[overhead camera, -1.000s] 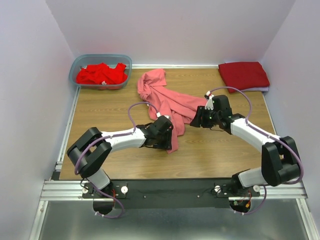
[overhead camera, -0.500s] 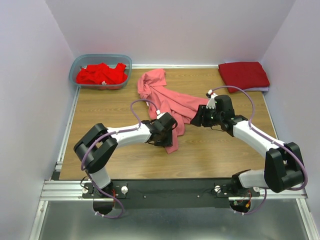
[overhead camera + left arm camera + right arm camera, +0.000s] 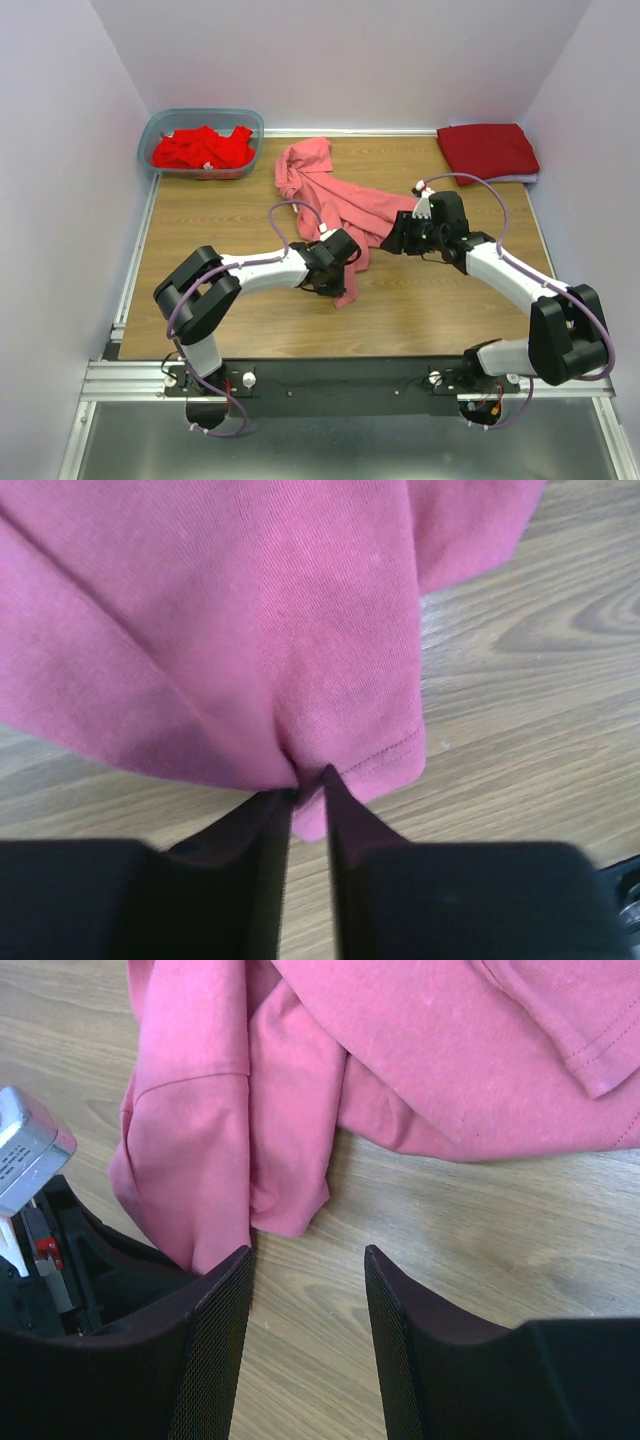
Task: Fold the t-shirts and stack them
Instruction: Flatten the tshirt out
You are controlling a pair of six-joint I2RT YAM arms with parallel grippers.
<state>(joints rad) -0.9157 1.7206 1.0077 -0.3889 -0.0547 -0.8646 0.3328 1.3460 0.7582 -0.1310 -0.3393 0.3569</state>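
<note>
The salmon-pink t-shirt (image 3: 250, 630) runs off the left wrist view's top edge.

top: high, rear, looks down on table (image 3: 200, 230) | wrists: close, looking down | shared: pink t-shirt (image 3: 340, 205)

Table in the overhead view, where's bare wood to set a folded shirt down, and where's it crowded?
Bare tabletop: left, between the tub and left arm; near edge, between left and right arm; far side, between pink t-shirt and folded crimson stack. Crowded: the middle, under the t-shirt and both arms.
</note>
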